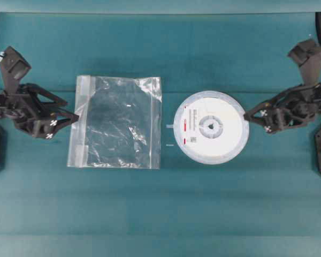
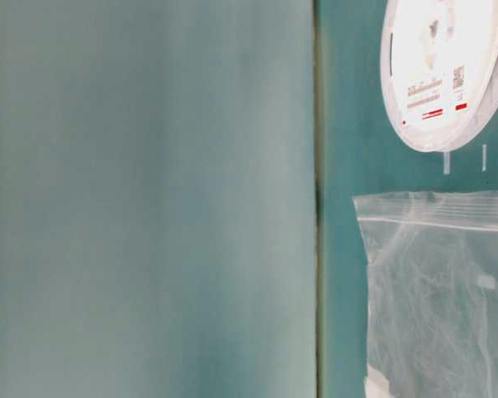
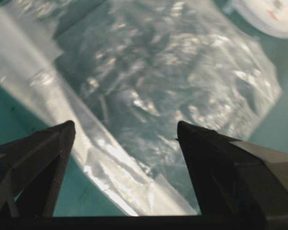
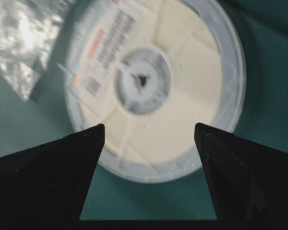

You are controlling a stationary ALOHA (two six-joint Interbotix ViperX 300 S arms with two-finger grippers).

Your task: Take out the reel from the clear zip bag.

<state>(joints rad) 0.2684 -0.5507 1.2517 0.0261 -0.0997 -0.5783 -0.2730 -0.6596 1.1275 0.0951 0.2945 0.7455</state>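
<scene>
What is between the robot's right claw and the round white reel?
Nothing visible. The reel lies flat on the table, out of the clear zip bag and apart from it. The right gripper is open at the reel's right edge, with only bare cloth there.

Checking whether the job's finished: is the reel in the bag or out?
Out. The reel lies flat on the table, beside and apart from the clear zip bag.
</scene>
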